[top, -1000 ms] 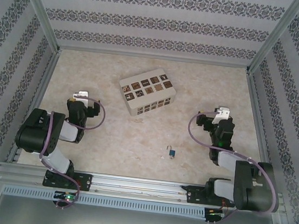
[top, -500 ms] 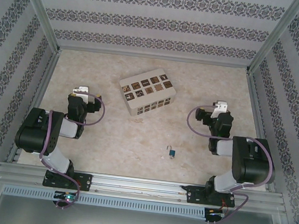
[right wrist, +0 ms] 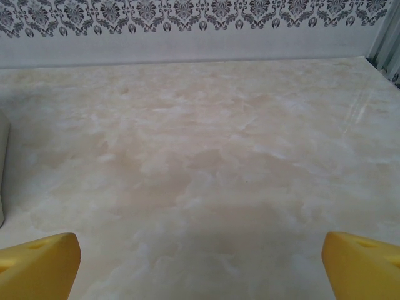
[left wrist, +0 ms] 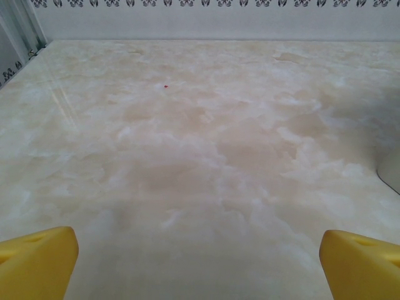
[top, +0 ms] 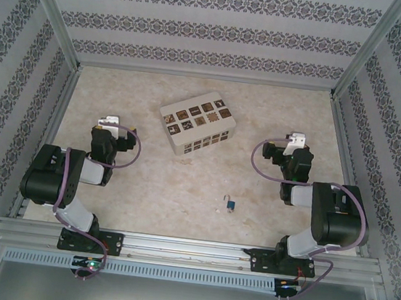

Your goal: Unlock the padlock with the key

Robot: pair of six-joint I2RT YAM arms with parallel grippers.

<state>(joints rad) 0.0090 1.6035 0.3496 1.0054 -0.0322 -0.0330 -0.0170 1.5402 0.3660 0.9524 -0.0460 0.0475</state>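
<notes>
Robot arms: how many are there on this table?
2. The left arm stands at the near-left corner of the table, the right arm at its near-right corner. None seems hidden.

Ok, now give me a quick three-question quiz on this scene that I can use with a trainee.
1. Pick one: the blue padlock lies A) in a gripper, B) on the table, nearer the arm bases than the tiled box, C) on top of that box.
2. True or false: the left gripper holds nothing.
3. Fill in: the right gripper is ___ (open or shut).
Key: 1 B; 2 true; 3 open.
</notes>
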